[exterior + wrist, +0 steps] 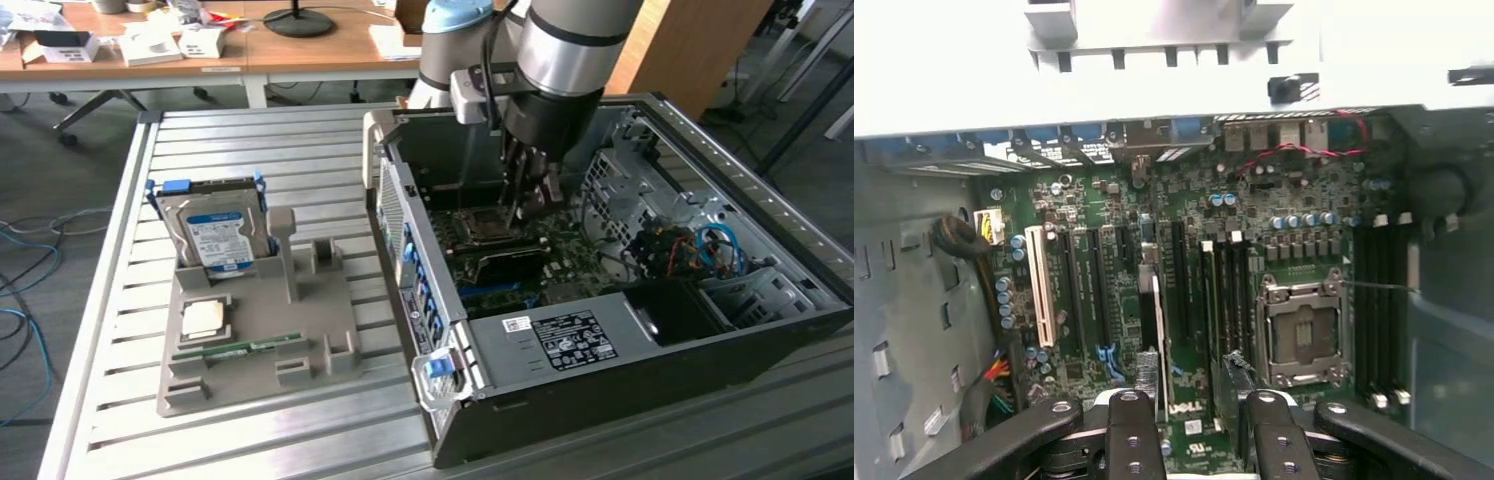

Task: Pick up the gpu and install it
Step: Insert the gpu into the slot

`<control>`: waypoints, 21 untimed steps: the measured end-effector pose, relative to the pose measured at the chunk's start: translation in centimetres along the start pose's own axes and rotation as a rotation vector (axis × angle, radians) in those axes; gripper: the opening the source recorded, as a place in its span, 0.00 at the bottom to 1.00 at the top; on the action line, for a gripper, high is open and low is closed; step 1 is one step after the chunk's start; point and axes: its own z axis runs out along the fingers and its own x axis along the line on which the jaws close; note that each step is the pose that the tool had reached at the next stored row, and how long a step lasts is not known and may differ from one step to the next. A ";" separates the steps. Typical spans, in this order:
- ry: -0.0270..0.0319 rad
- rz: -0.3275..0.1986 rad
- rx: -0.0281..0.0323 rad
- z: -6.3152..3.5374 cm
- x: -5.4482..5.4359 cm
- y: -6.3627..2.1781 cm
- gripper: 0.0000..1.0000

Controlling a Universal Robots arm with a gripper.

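Dark gpu (1153,322) edge-on among motherboard slots (1090,290), seating unclear, jaws part open, gripping nothing

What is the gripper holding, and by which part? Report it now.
Nothing is held. The gripper is open over the motherboard, with nothing between the jaws; the gpu stands on edge in a slot there.

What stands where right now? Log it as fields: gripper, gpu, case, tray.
gripper: open, holding nothing, down inside the computer case over the motherboard
gpu: on edge among the expansion slots, close by one finger; seating cannot be told
tray: on the exterior view's left of the case, holds hard drive and memory stick
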 end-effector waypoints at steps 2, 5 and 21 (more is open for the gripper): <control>-0.0045 0.000 -0.0004 -0.43 -0.1 -0.03 0.39; -0.0114 0.001 -0.0009 -1.11 -0.1 -0.07 0.39; 0.0335 -0.002 0.0039 -1.79 -0.2 -0.12 0.39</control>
